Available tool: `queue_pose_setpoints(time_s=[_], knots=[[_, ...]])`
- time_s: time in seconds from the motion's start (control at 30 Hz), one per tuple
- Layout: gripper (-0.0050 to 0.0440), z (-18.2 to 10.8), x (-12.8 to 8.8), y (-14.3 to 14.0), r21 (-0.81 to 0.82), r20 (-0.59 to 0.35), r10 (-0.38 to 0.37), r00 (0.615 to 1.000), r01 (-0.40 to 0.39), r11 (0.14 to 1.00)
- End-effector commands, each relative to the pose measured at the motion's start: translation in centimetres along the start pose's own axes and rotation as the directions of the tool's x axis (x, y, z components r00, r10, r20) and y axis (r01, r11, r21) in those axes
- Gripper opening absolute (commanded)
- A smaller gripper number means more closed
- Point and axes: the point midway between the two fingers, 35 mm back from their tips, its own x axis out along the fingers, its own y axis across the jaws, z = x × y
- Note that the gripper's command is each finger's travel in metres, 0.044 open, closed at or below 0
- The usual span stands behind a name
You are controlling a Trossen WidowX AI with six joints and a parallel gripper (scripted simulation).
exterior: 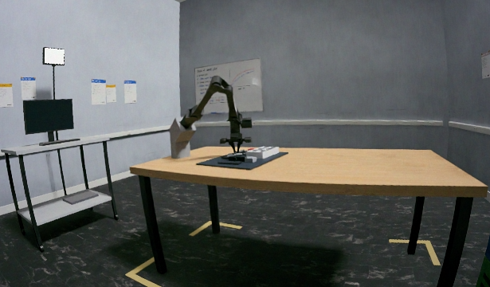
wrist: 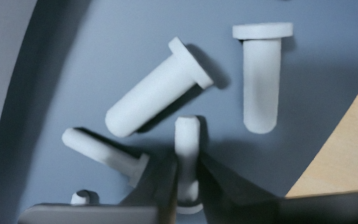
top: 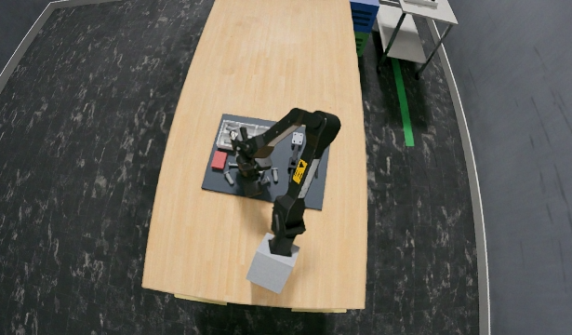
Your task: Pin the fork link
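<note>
In the wrist view my gripper (wrist: 186, 159) is shut on a slim white pin (wrist: 186, 145) that lies on the dark mat (wrist: 105, 40). The pin's head sits at the finger roots and its rounded tip points away. Two thicker headed pins lie just beyond it, one slanted (wrist: 155, 90) and one straight (wrist: 261, 80). Another slim pin (wrist: 102, 152) lies to the left. In the top view my gripper (top: 250, 176) is low over the mat (top: 309, 197), below the parts box (top: 231, 125). A small white plate (top: 298, 138) lies under the arm. I cannot make out the fork link.
A red block (top: 219, 159) lies on the mat's left side. Loose pins (top: 229, 178) (top: 274, 175) lie beside the gripper. The arm stands on a grey pedestal (top: 272, 270). The wooden table top (wrist: 340, 160) shows at the mat's edge in the wrist view.
</note>
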Motion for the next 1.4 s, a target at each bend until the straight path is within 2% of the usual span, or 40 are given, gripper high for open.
queue_pose_setpoints(time_s=[0.0, 0.77, 1.37], knots=[[-0.0050, 0.0, -0.1, 0.1, 0.001, -0.002, 0.003, 1.000, -0.003, 1.000], [-0.0050, 0.2, -0.9, 0.5, 0.014, 0.001, 0.016, 1.000, -0.016, 1.000], [-0.0050, 0.2, -2.7, 0.6, 0.017, 0.000, 0.019, 1.000, -0.019, 1.000]])
